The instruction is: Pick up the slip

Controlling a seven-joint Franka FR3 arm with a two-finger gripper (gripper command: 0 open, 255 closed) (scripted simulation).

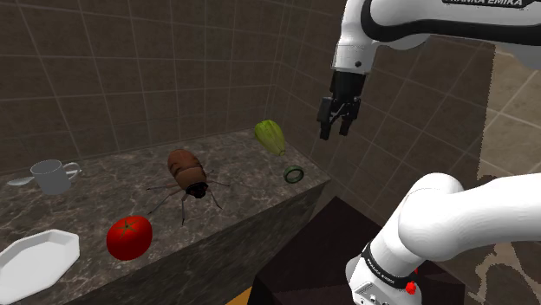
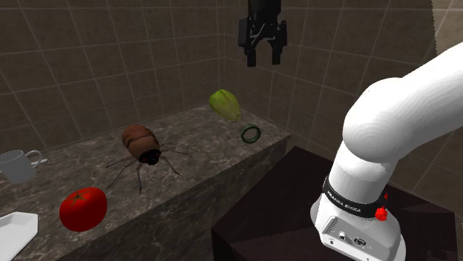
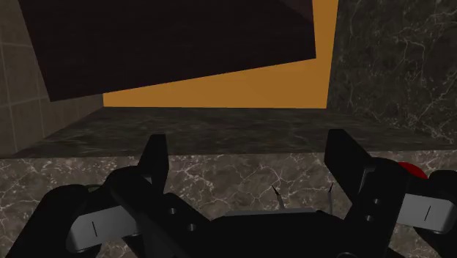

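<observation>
Black and parted wide, your jaws hang in the air, high over the end of the dark marbled bench (image 1: 113, 180). Well below them and a little to one side you see the slip (image 1: 270, 136), a ribbed yellow-green lump standing on the bench close to the tiled wall, apart from the jaws. A dark green ring (image 1: 294, 175) lies near the slip, also beneath your jaws, and a brown cockroach (image 1: 185, 171) sits farther along the bench.

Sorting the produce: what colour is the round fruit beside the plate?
The tomato is red; shoulder view shows it best.
</observation>
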